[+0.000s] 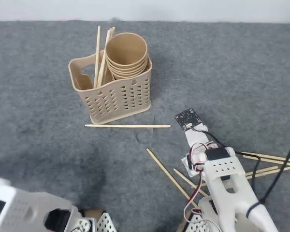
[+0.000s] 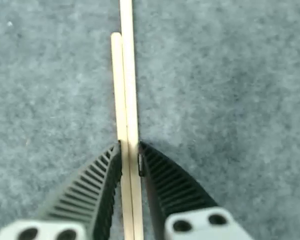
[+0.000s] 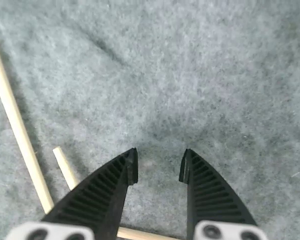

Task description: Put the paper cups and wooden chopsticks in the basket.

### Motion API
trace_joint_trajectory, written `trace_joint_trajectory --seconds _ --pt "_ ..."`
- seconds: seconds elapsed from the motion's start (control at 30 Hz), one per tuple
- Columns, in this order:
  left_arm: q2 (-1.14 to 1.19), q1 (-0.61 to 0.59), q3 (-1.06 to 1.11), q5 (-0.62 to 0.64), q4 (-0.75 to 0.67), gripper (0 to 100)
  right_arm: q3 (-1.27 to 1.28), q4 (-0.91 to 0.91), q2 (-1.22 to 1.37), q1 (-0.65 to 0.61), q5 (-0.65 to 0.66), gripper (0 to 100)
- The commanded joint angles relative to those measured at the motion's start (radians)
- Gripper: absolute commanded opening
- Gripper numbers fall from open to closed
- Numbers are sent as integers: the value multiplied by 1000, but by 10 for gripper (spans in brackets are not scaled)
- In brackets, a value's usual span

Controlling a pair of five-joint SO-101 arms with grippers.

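A tan perforated basket (image 1: 117, 99) stands on the grey carpet and holds a stack of paper cups (image 1: 126, 52) and several wooden chopsticks (image 1: 99, 55). One chopstick (image 1: 128, 126) lies flat just in front of the basket. My left gripper (image 2: 129, 145) is shut on a pair of chopsticks (image 2: 125, 90) held side by side just above the carpet. My right gripper (image 3: 158, 165) hangs open over bare carpet with nothing between its fingers; a long chopstick (image 3: 15, 120) and the end of a shorter one (image 3: 65, 166) lie beside it.
More loose chopsticks lie around the right arm (image 1: 222, 171): two slanting ones (image 1: 168, 174) beside it toward the middle and several (image 1: 268, 162) at the right edge. A black cable (image 1: 280, 169) runs beside that arm. Part of the white left arm sits at the near left corner.
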Motion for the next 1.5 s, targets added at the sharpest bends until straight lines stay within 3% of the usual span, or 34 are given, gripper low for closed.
trace_joint_trajectory --seconds 0.0,0.7,1.0,1.23,1.47 --pt "-77 -18 1 -12 0 10 -5 12 -28 7 9 154" --pt "-94 -37 -8 -12 9 10 -5 12 -28 7 9 154" --pt "-319 -63 45 -12 18 10 -5 10 -28 7 9 154" --pt "-506 64 111 2 21 10 -5 10 -28 7 9 154" --pt "-827 258 113 158 -15 10 -5 7 -28 8 9 154"
